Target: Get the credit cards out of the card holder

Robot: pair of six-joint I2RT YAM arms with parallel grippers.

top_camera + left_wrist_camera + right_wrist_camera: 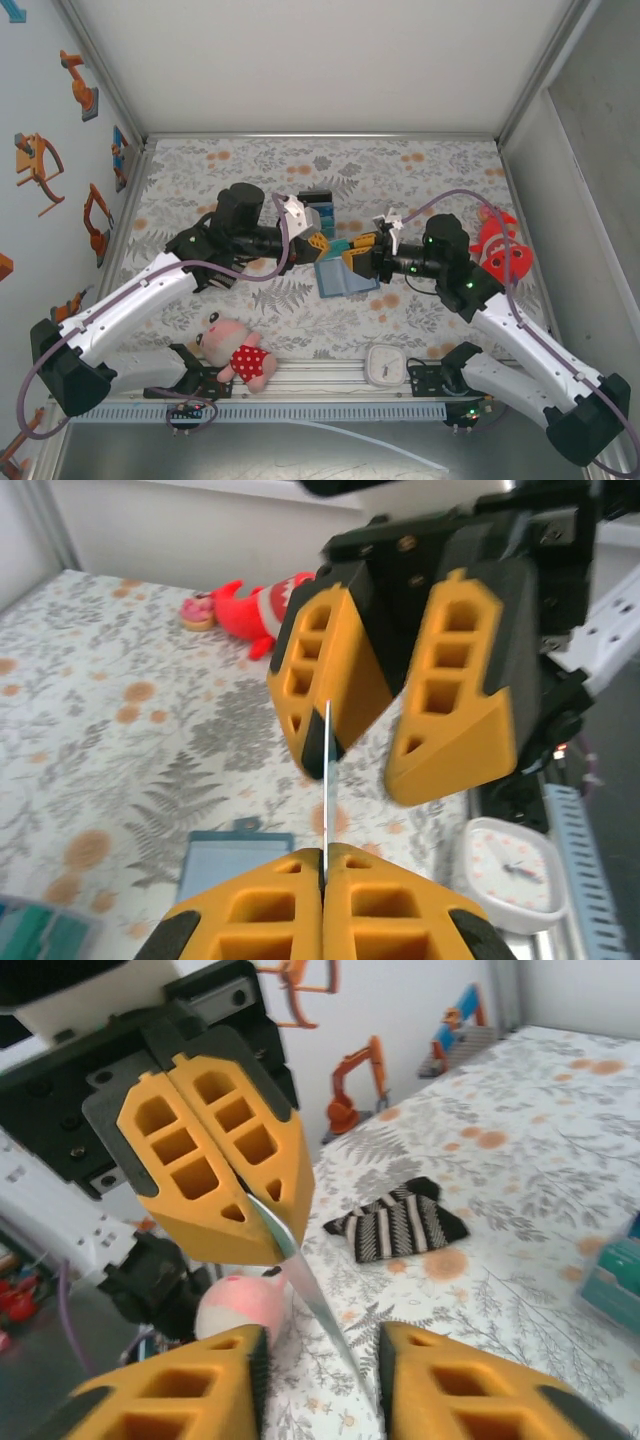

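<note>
Left gripper (pixel 326 858): clamped shut on 1 credit card (pixel 327 780), thin, seen edge-on, held above the table (pixel 420 170).
Right gripper (pixel 320 1345): jaws parted to a moderate gap, gripping nothing, the card's far end standing between them.
Card holder (pixel 345 278): steel-blue, lying flat on the floral table beneath both grippers.
Teal and dark blue cards (pixel 320 212): stacked just beyond the left gripper.

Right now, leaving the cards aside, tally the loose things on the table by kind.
Plush toys: 2, the pink one and the red fish
Striped sock: 1
Card holder: 1
White timer: 1
Clear box: 1
Total: 6
</note>
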